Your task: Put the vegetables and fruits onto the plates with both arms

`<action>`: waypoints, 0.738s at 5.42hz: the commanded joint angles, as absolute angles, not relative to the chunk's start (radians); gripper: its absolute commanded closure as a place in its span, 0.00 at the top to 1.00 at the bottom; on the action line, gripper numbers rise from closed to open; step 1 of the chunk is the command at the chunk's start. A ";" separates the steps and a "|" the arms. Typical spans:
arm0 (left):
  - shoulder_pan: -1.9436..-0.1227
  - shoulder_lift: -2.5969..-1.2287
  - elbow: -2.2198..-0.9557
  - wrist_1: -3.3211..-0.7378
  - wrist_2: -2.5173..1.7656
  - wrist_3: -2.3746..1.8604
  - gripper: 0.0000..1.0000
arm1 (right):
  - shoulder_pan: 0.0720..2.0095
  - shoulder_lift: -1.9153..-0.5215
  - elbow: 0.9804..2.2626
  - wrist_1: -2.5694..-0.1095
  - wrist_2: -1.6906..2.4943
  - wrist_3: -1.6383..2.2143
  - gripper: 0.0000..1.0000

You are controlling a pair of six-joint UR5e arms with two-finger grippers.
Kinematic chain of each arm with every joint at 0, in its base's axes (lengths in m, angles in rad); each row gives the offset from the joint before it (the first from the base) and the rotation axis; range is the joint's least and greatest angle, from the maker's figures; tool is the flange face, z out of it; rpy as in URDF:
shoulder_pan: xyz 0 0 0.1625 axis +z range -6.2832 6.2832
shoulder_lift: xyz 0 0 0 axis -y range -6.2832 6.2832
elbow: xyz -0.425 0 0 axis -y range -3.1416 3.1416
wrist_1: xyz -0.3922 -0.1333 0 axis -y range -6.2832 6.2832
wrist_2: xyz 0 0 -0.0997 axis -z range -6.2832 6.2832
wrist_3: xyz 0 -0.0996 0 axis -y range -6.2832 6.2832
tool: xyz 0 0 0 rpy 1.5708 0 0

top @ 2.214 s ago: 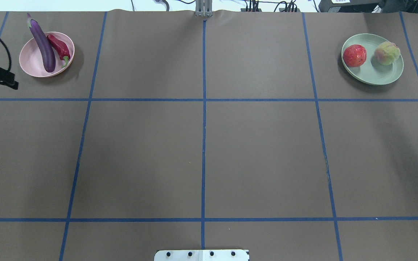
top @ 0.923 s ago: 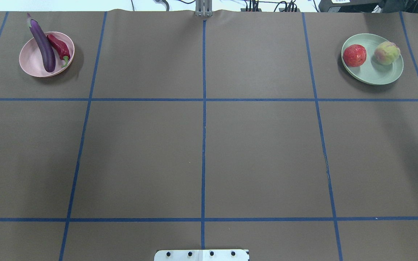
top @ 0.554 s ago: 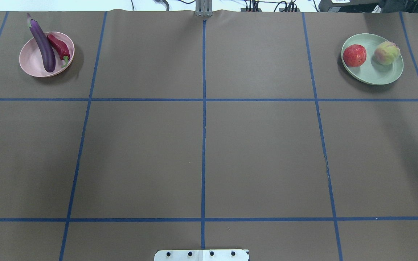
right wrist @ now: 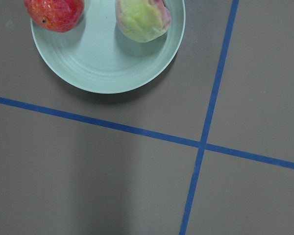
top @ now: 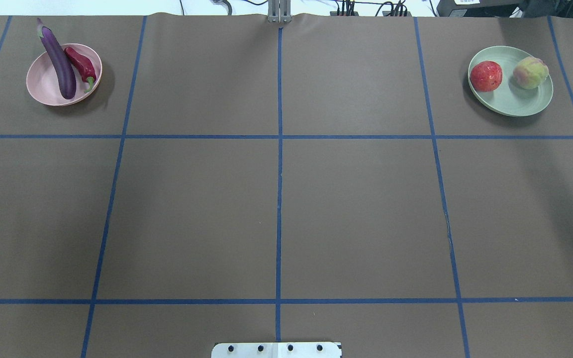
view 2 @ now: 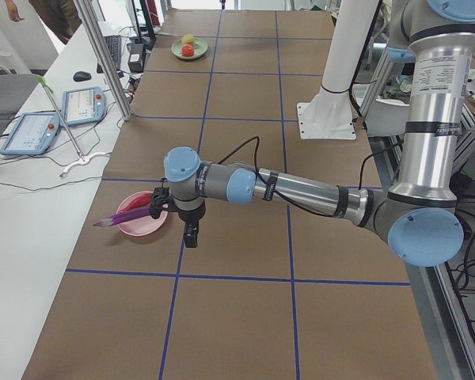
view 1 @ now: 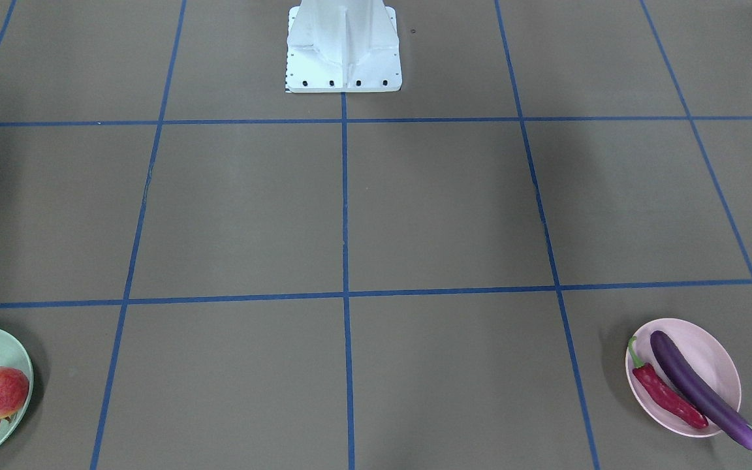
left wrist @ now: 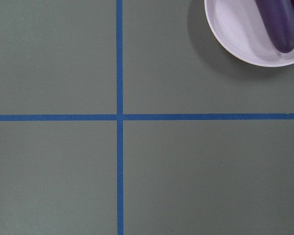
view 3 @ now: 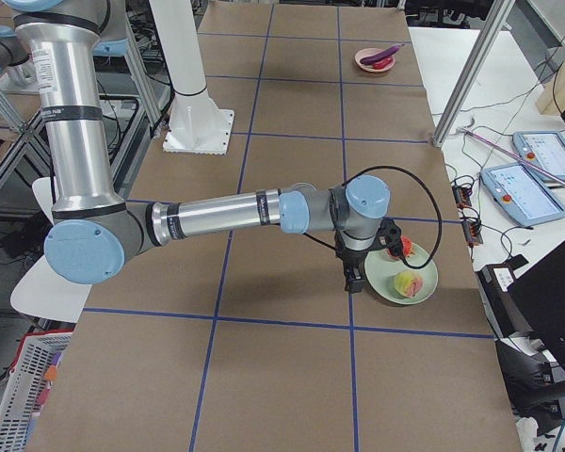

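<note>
Looking over a brown counter [top: 192,209] gridded with blue tape lines [top: 278,199], carrying a white base block [view 1: 343,46] at one long edge. Lying on a white bench [view 2: 24,229] across the counter from the base block: two teach pendants [view 2: 32,132], a black mouse [view 2: 81,76].

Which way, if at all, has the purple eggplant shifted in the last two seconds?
No. In the overhead view the eggplant lies across the pink plate as before, equally far from the blue tape line.
</note>
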State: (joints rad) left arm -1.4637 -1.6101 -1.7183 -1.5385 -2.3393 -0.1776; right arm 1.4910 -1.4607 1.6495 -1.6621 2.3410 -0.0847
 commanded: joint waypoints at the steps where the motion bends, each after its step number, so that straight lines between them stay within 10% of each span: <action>1: -1.488 -1.609 -1.680 -1.533 -2.341 -0.069 1.00 | 1.488 -1.463 1.649 -1.663 2.341 -0.084 1.00; 4: -1.485 -1.646 -1.655 -1.540 -2.335 -0.140 1.00 | 1.482 -1.465 1.648 -1.663 2.336 -0.083 1.00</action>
State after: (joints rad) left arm -1.4866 -1.6258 -1.6668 -1.5379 -2.3360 -0.0930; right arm 1.4835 -1.4645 1.6485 -1.6628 2.3388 -0.0829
